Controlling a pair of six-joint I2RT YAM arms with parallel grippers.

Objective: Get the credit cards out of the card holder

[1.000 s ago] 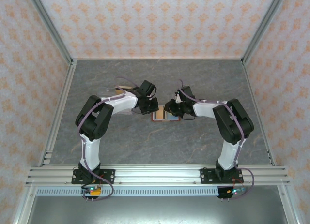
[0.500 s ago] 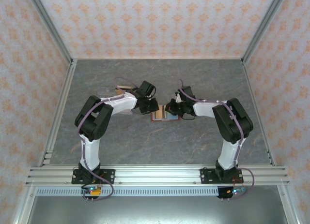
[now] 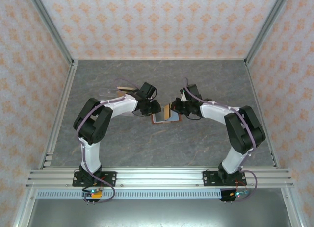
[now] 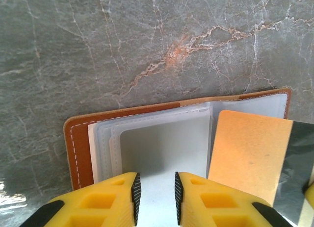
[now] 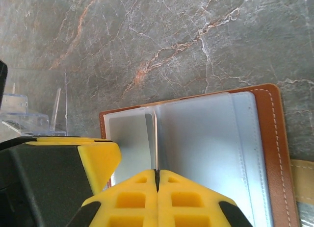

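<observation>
Right gripper [image 5: 158, 187]: fingers [image 5: 189, 200] pressed together, pinching the tan-gold card [image 4: 248, 153] near its dark stripe.
Left gripper [image 4: 155, 197]: fingers [image 4: 105, 200] slightly apart, over the pale sleeves [image 4: 162, 143] at six o'clock.
Card holder [image 4: 78, 148]: open flat at the middle of the table [image 3: 162, 80], with the left gripper at its nine o'clock and the right at two.
Doing it well: probably pin the holder with the left, then draw the card straight out without twisting.

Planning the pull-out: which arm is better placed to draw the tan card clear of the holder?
Right. The right claw is shut on the tan card over the card holder; the left claw is open.
</observation>
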